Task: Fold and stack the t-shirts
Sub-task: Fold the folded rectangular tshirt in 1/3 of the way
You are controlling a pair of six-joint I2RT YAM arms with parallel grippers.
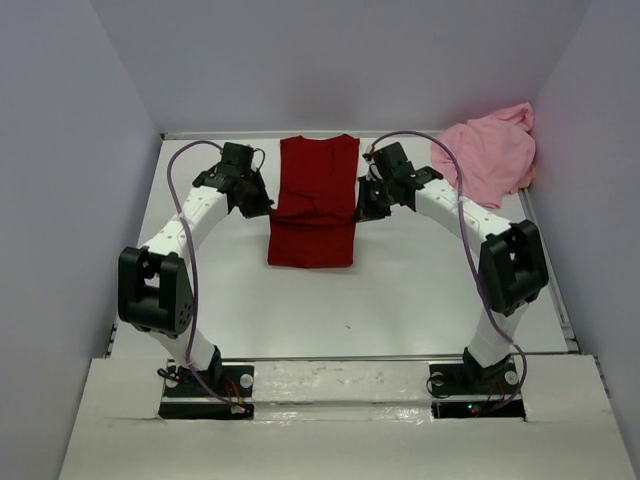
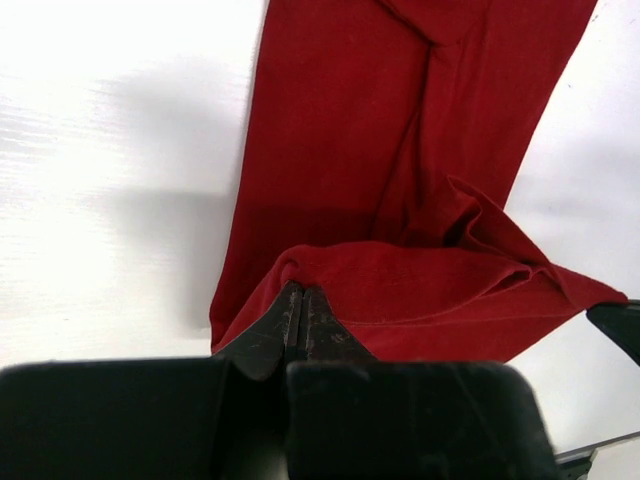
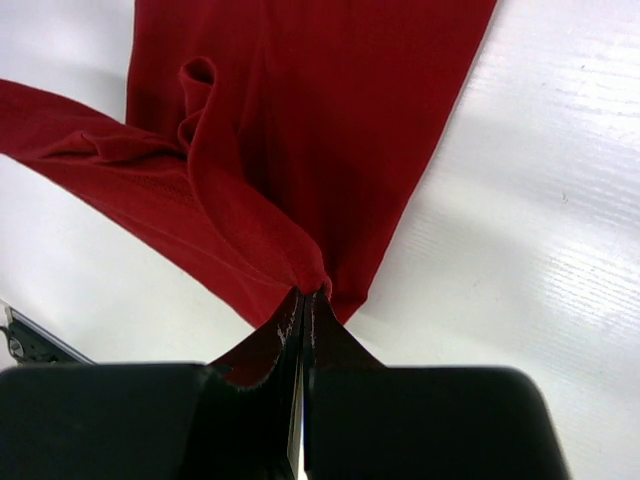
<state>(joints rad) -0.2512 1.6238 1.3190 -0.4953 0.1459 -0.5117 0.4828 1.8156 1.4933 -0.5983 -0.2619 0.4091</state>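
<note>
Cloth of the dark red t-shirt (image 1: 314, 215) is pinched from both sides. The shirt is laid as a long narrow strip on the white surface (image 1: 400, 290), in its far middle part, running from far to near between the two arms. The left fingers (image 2: 288, 322) are closed on the left edge of the strip, about halfway along it, and a rolled fold of red cloth is seen gathered at their tips in the left wrist view. The right fingers (image 3: 288, 335) are closed on the right edge opposite, where the cloth is drawn into a point with creases spreading away from it. Between the two grips the fabric is bunched and wrinkled across the strip. The light pink t-shirt (image 1: 488, 160) is heaped, crumpled, in the far right corner of the surface, apart from the red one.
</note>
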